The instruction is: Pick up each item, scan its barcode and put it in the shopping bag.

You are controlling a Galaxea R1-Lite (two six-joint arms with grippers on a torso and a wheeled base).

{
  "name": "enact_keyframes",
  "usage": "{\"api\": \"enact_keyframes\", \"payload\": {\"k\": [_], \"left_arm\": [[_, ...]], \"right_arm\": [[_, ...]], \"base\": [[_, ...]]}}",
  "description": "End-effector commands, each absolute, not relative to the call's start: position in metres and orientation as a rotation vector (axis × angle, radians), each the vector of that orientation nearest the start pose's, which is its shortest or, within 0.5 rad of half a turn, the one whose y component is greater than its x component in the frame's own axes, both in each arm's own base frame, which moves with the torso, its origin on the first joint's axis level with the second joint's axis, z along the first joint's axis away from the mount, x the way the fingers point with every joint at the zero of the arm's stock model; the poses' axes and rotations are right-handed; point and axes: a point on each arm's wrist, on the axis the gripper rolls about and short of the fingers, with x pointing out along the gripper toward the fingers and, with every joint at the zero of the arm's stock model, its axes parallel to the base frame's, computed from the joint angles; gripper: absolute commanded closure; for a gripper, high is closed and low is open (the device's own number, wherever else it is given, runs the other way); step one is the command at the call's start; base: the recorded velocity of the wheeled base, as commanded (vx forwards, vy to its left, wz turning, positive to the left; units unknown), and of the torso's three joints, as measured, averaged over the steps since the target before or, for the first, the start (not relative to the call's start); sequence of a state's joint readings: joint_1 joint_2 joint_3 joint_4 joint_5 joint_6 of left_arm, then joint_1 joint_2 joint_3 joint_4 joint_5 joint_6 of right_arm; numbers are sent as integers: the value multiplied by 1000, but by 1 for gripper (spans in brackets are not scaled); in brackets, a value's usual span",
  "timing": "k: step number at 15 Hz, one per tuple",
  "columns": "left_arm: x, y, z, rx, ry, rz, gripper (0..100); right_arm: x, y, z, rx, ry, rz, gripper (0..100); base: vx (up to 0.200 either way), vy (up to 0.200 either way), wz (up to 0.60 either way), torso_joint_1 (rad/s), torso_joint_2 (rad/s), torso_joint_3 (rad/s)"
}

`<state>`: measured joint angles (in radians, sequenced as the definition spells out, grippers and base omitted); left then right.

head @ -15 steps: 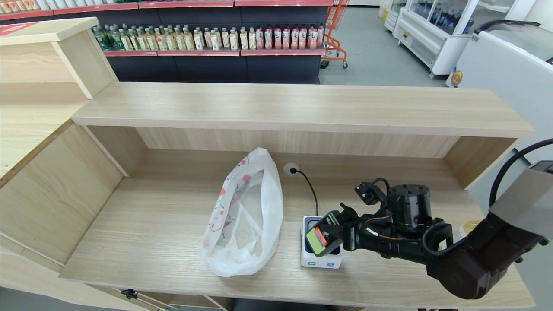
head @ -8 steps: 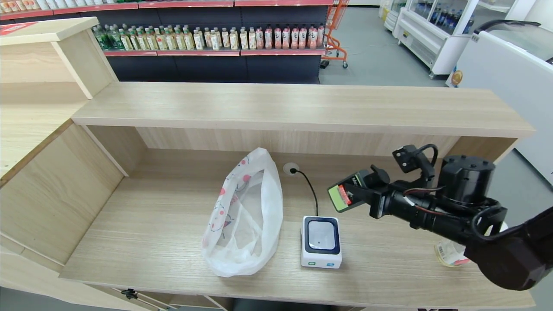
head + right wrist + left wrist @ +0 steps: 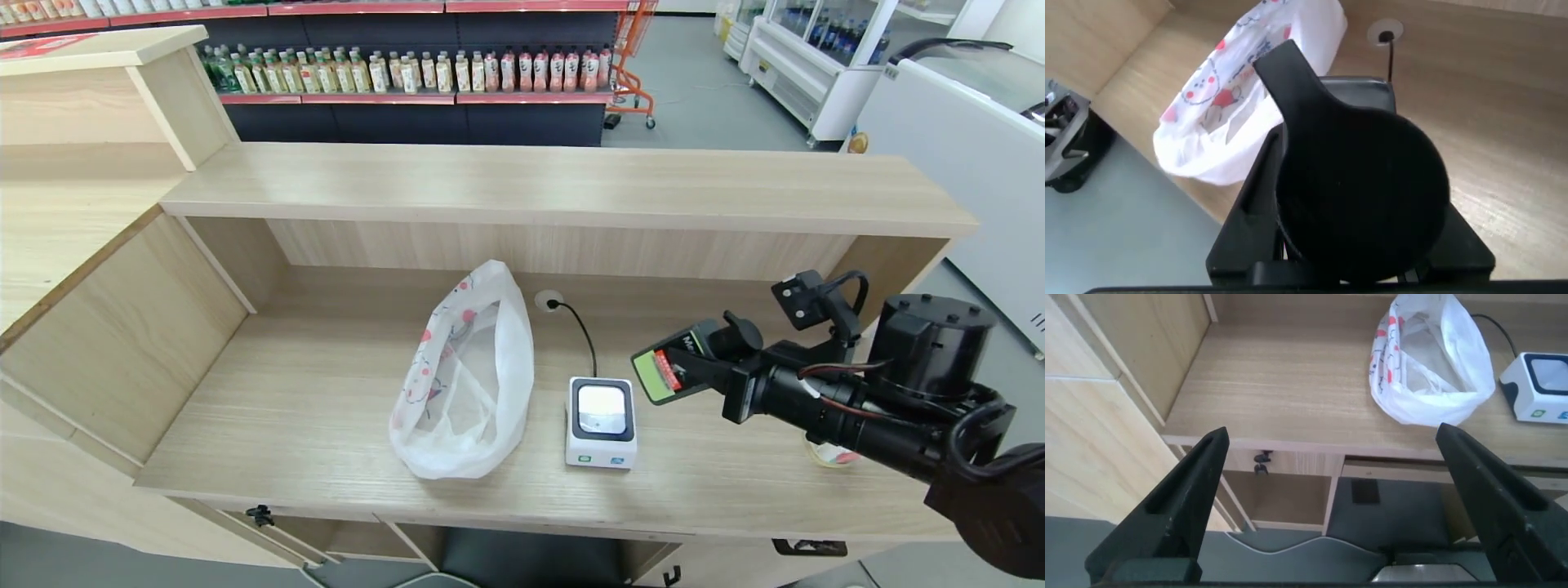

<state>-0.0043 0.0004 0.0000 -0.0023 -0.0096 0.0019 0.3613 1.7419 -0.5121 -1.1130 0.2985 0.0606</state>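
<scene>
My right gripper point(image 3: 671, 372) is shut on a small dark item with a green face and a red label point(image 3: 658, 376). It holds the item in the air, to the right of the scanner point(image 3: 602, 420) and above it. In the right wrist view the item point(image 3: 1360, 196) is a dark round shape in front of the bag. The white shopping bag point(image 3: 465, 376) with red prints lies on the counter left of the scanner, its mouth gaping. My left gripper point(image 3: 1331, 506) is open, raised in front of the counter edge, with the bag point(image 3: 1429, 363) and the scanner point(image 3: 1539, 376) beyond it.
A black cable runs from a hole point(image 3: 549, 300) in the counter to the scanner. A labelled item point(image 3: 829, 453) stands at the counter's right, partly behind my right arm. A raised wooden shelf point(image 3: 563, 184) overhangs the back, and side walls close in both ends.
My right gripper lifted the green item off the scanner and drew back up and to the right. The head view has since shifted.
</scene>
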Motion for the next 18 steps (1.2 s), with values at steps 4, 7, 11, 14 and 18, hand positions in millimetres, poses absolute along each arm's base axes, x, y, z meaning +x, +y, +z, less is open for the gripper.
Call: {"api": "enact_keyframes", "payload": {"k": [4,7,11,14,18], "left_arm": [[-23,0,76,3,-2,-14,0],[-23,0,76,3,-2,-15,0],[-23,0,76,5,-2,-15,0],[-23,0,76,5,-2,-17,0],[-23,0,76,5,-2,-15,0]], "right_arm": [[278,124,138,40,138,693,100],[288,129,140,39,119,696,100],[307,137,145,40,80,699,100],[322,142,147,39,51,699,100],[338,155,142,40,68,713,100]], "base": [[-150,150,0,2,4,1],[0,200,0,-6,-7,6],[0,100,0,7,2,4],[0,67,0,1,2,-1],[0,200,0,10,5,2]]}}
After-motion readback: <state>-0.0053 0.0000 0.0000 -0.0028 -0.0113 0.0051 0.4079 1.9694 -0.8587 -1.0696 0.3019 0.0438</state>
